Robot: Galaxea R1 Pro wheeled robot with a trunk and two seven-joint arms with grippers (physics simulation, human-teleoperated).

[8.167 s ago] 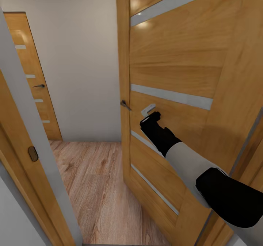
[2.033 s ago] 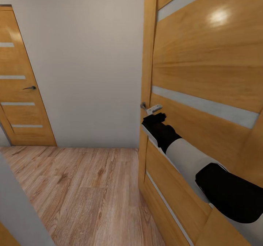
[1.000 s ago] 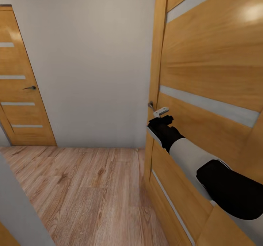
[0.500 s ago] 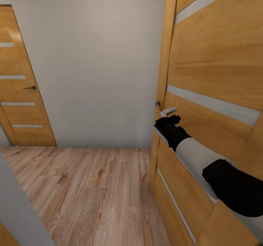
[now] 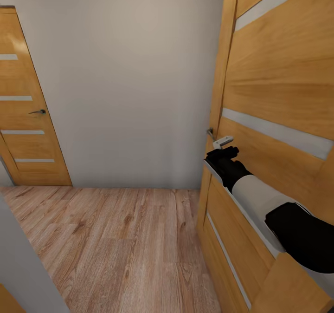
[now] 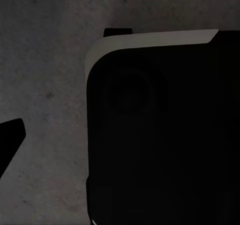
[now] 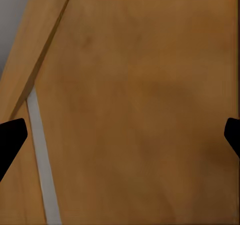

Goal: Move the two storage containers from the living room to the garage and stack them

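Neither red-orange storage container is in view. My right gripper (image 5: 222, 146) rests against the face of a honey-wood door (image 5: 278, 85) with frosted strips, just beside its lever handle (image 5: 211, 133). In the right wrist view the right gripper (image 7: 120, 135) is open, its fingertips (image 7: 11, 137) far apart with only door wood between them. In the left wrist view my left gripper (image 6: 120, 137) hangs over dark grey concrete floor (image 6: 50, 85); one fingertip (image 6: 11, 141) shows at the frame's edge, so it reads as open and empty.
Ahead lies a small hall with light wood-plank flooring (image 5: 116, 238) and a plain grey wall (image 5: 130, 81). A second shut door (image 5: 23, 104) stands at the left. A grey door-frame edge (image 5: 23, 266) sits near left. A black robot part (image 6: 160, 130) covers much of the left wrist view.
The door has swung further to the right, and my right arm has moved right with it. More of the hall wall and floor shows. Since the oldest frame the camera has advanced through the doorway.
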